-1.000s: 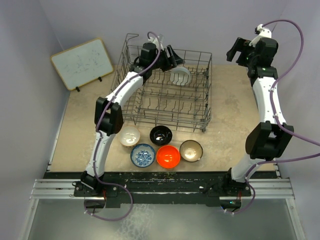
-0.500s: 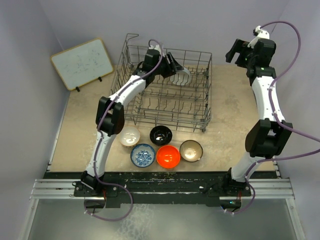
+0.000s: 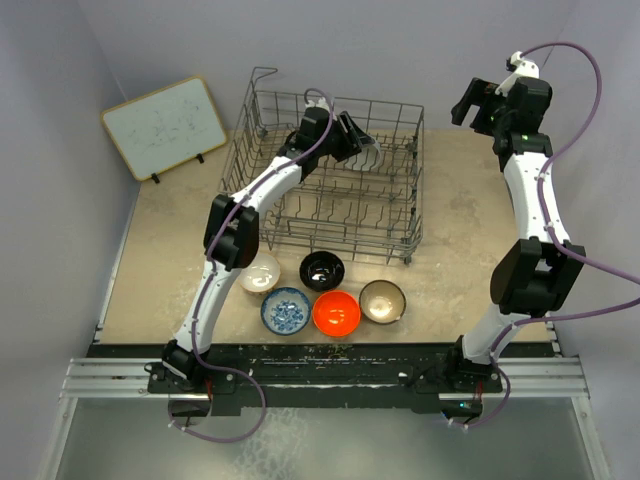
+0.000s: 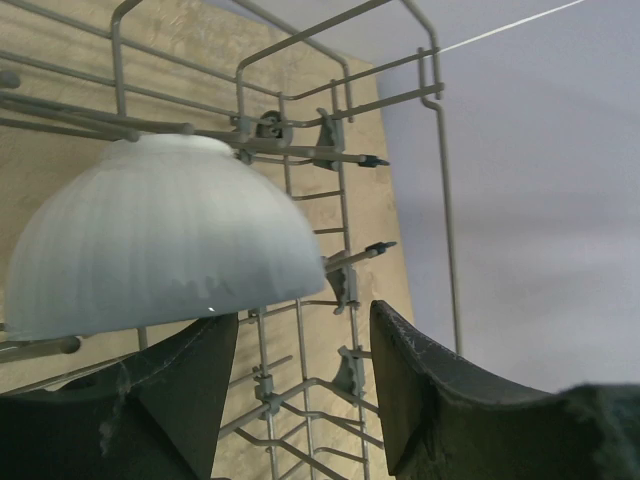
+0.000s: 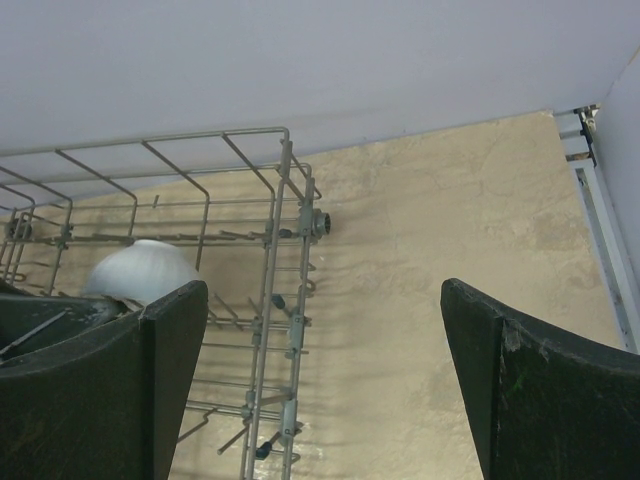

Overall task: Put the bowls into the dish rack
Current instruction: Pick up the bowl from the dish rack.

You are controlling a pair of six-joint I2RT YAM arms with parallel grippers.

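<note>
A white ribbed bowl [image 3: 372,157] leans on edge among the tines at the back of the grey wire dish rack [image 3: 243,140]. My left gripper [image 3: 357,143] sits inside the rack right beside it. In the left wrist view the white bowl [image 4: 160,235] lies above my left finger, and the left gripper [image 4: 300,315] is open with only rack wires [image 4: 343,283] between the fingers. Cream [image 3: 261,271], black [image 3: 322,270], blue-patterned [image 3: 286,310], orange-red [image 3: 337,313] and brown-rimmed [image 3: 382,301] bowls sit on the table before the rack. My right gripper [image 3: 468,100] hangs high and open, right of the rack.
A white board [image 3: 165,125] leans at the back left. The right wrist view shows the rack's right wall [image 5: 283,232], the white bowl [image 5: 140,268] behind it, bare beige tabletop [image 5: 450,220], and the open right gripper [image 5: 322,290].
My left gripper has moved down at the back of the rack, closer to the white bowl, and its jaws have narrowed somewhat. The right arm has barely shifted.
</note>
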